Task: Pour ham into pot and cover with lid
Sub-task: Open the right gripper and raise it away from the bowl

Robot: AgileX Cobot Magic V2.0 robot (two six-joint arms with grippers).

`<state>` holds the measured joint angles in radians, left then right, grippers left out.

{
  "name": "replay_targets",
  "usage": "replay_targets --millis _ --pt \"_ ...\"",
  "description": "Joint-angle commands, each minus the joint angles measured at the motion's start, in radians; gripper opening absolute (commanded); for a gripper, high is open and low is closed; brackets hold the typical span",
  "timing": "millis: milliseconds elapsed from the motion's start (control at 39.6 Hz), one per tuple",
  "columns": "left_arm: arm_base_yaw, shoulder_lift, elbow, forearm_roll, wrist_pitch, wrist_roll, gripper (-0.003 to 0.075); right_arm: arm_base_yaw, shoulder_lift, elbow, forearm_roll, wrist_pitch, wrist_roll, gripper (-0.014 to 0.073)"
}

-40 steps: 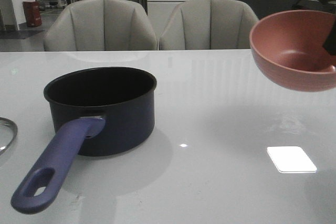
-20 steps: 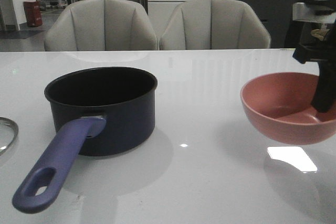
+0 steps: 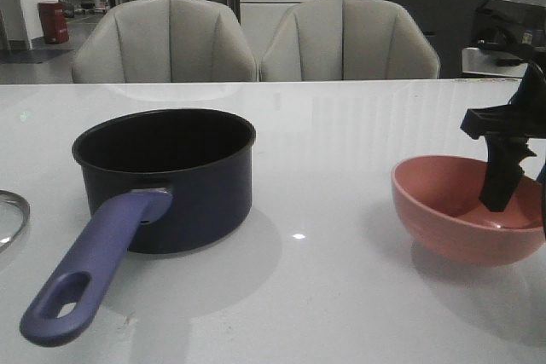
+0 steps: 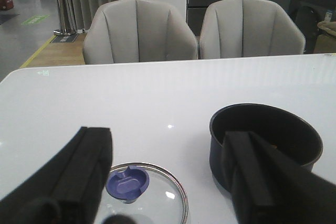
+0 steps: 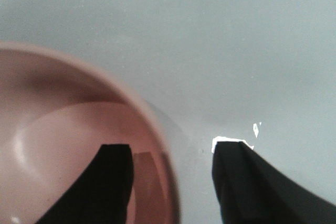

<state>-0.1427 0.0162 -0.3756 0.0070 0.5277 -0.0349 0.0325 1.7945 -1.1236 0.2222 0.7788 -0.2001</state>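
Observation:
The navy pot (image 3: 162, 178) with its purple-blue handle (image 3: 94, 272) stands left of centre. In the left wrist view a tiny orange speck, maybe ham (image 4: 274, 145), shows inside the pot (image 4: 265, 129); the rest of the inside is hidden. The glass lid (image 4: 157, 203) with its purple knob (image 4: 127, 183) lies flat on the table beside the pot; only its rim (image 3: 10, 215) shows at the front view's left edge. My left gripper (image 4: 167, 132) hovers open above the lid. My right gripper (image 3: 512, 193) is open astride the rim of the empty pink bowl (image 3: 452, 210), one finger (image 5: 113, 182) inside.
The pink bowl (image 5: 63, 145) rests on the white table (image 3: 341, 296) at the right. Two grey chairs (image 3: 256, 40) stand behind the far edge. A dark machine (image 3: 512, 23) sits at the back right.
The pink bowl came down from high at the right and now rests on the table. The pot and lid stayed put.

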Motion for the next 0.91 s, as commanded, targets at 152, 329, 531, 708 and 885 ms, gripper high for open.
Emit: replay_targets --millis 152,329,531,708,885 --pt "-0.006 0.016 -0.024 -0.002 -0.078 -0.006 0.0480 -0.005 -0.137 -0.027 0.018 -0.020 -0.041 0.0465" --pt "-0.006 0.016 -0.024 -0.002 -0.078 -0.006 0.0480 0.011 -0.284 0.039 0.044 -0.114 -0.086 0.0465" --pt "-0.006 0.016 -0.024 -0.002 -0.078 -0.006 0.0480 0.052 -0.496 0.142 0.046 -0.266 -0.093 0.0465" --pt "-0.006 0.016 -0.024 -0.002 -0.078 -0.006 0.0480 0.100 -0.674 0.225 0.047 -0.366 -0.092 0.0465" --pt "-0.006 0.016 -0.024 -0.002 -0.078 -0.006 0.0480 0.179 -0.851 0.312 0.048 -0.453 -0.093 0.0465"
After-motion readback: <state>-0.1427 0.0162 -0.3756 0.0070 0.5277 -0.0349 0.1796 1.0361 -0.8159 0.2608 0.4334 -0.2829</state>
